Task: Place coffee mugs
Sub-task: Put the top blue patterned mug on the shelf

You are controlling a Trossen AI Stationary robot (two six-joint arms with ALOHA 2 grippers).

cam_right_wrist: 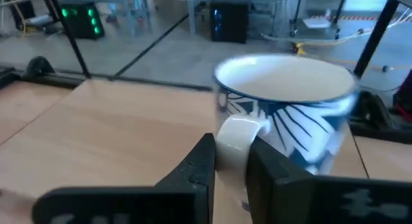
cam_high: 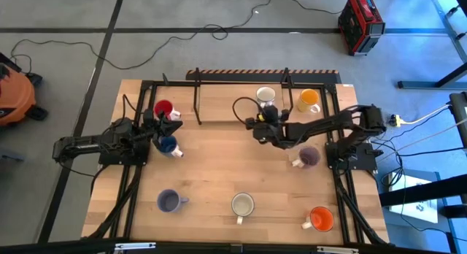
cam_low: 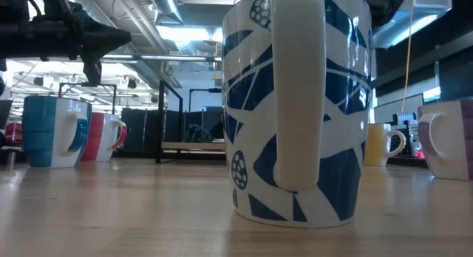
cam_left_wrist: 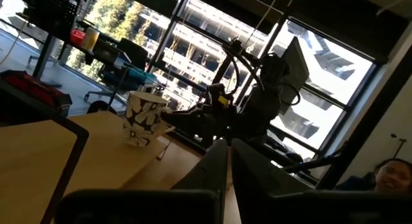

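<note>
Seven mugs stand on the wooden table and an eighth is held in a gripper. My right gripper (cam_right_wrist: 233,165) reaches toward the far edge and is shut on a white mug with blue pattern (cam_right_wrist: 286,114), also seen from above as the white mug (cam_high: 265,95). A yellow-orange mug (cam_high: 308,101) stands to its right. My left gripper (cam_left_wrist: 229,161) is shut and empty, hovering between the red mug (cam_high: 163,108) and the blue mug (cam_high: 168,144). Two lavender mugs (cam_high: 309,156) (cam_high: 169,201), another blue-patterned white mug (cam_high: 242,204) and an orange mug (cam_high: 321,218) rest on their bases nearer me. My right gripper pinches the white mug's handle (cam_right_wrist: 237,135) between its two fingers, one on each side of the loop. The fingers come nearly level from the table's near side. The mug stays upright; whether its base is on the table I cannot tell.
A black frame with upright bars (cam_high: 195,101) runs along the far edge beside the white mug. In the low view the nearer blue-patterned white mug (cam_low: 295,109) fills the foreground. Bare wood lies in the table's middle (cam_high: 226,159). A person (cam_left_wrist: 393,176) shows beyond the table.
</note>
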